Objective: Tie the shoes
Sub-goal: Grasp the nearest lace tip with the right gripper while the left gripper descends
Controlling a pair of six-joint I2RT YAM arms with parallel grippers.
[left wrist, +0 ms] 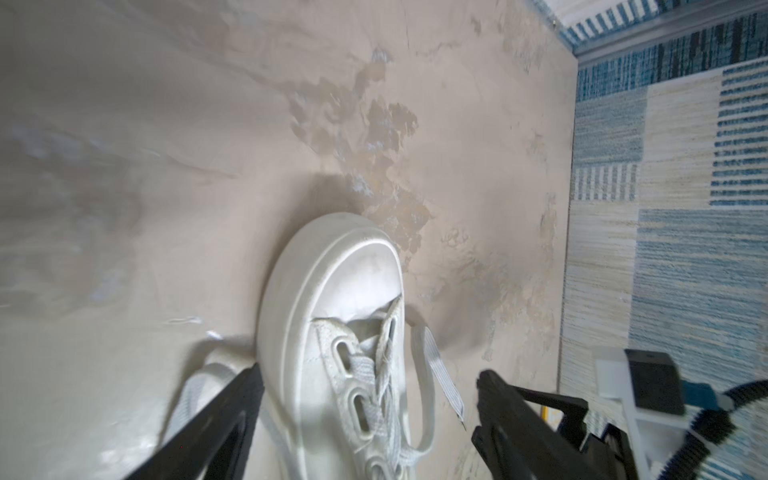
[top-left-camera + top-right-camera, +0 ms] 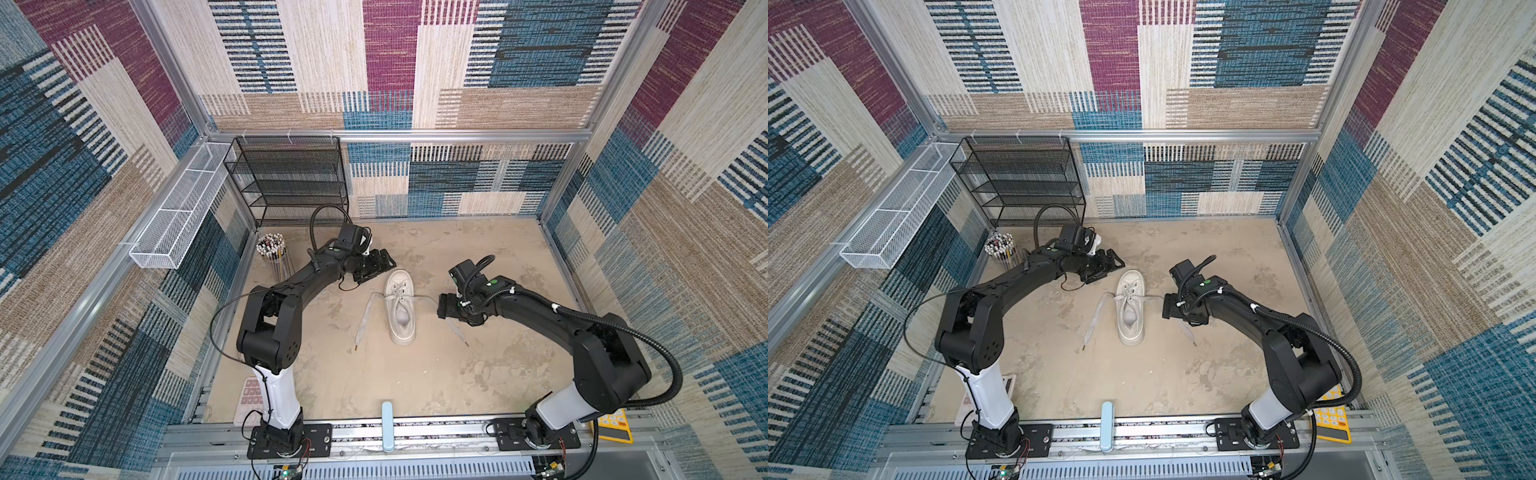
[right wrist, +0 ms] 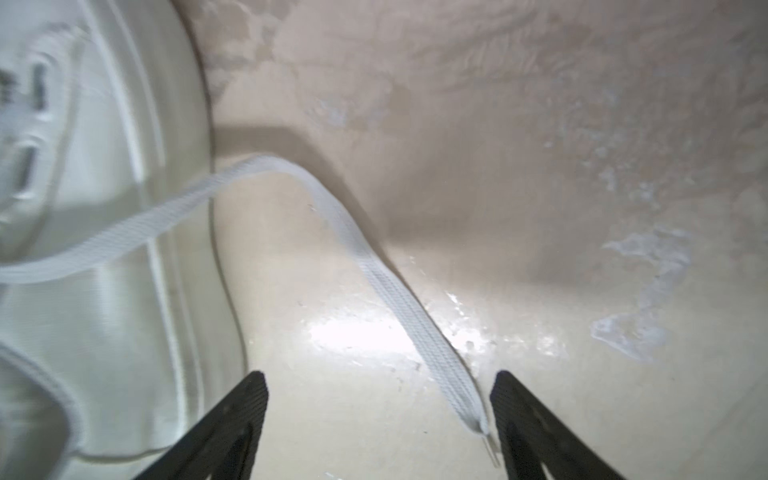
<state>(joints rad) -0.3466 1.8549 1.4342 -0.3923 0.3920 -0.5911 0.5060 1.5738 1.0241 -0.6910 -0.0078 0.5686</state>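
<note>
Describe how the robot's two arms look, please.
Both arms are black, each with a white section above its base and a green dot near the wrist. The left arm carries thin black cables, the right arm a thick ribbed black hose. The jaws are black and taper to narrow tips.

The shoe (image 2: 400, 306) lies mid-table (image 2: 478, 249), toe toward the back, with a lace (image 2: 365, 320) trailing on each side. The left gripper (image 2: 376, 270) is beside the toe and the right gripper (image 2: 439, 307) beside the shoe's right flank. A rack (image 2: 286, 178) stands back-left, with a pen cup (image 2: 272, 249) before it.
</note>
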